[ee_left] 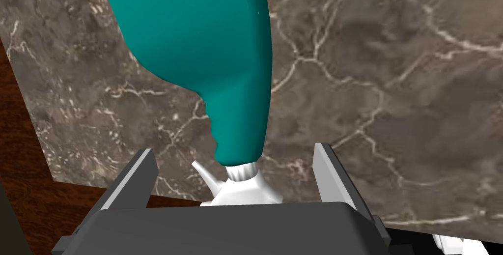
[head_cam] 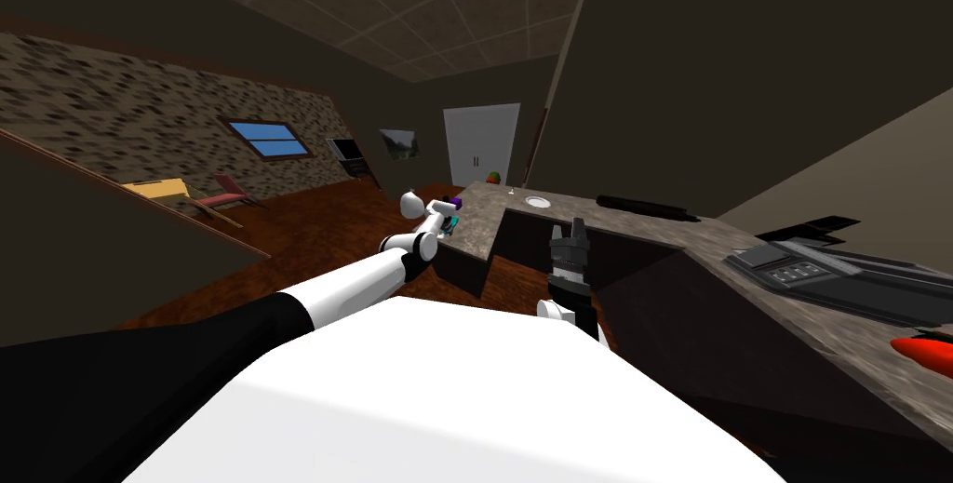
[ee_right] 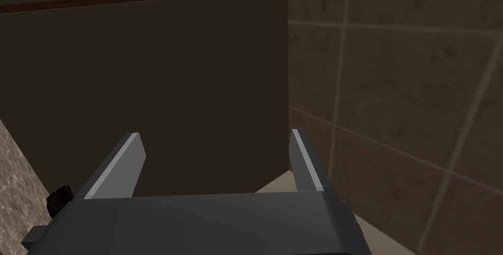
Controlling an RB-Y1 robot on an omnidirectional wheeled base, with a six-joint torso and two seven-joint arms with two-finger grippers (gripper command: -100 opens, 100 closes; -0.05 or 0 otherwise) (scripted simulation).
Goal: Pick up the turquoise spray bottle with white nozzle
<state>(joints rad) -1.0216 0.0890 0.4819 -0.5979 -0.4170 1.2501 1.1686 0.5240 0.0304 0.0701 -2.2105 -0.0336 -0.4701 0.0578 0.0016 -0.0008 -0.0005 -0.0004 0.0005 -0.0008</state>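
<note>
While L fingers (ee_left: pixel 135 178) gape: 1 bottle (ee_left: pixel 206 60).

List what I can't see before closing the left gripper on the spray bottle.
Left wrist view: spray bottle's far end cut off by the edge; white nozzle partly behind the left gripper's body.
Head view: bottle too small, partly behind the left wrist.
Head view: purple thing beside it, too small to name.

Brown veined marble countertop (head_cam: pixel 670 226) on dark cabinets (head_cam: pixel 665 305); dark reddish wood floor (head_cam: pixel 307 226); mottled stone wall (head_cam: pixel 112 114) with blue window (head_cam: pixel 268 138); white double door (head_cam: pixel 481 142) at far end; tiled ceiling (head_cam: pixel 400 3); yellow chair (head_cam: pixel 166 191) beside red chair (head_cam: pixel 226 194); framed picture (head_cam: pixel 400 143) near the door; dim light overall.
</note>
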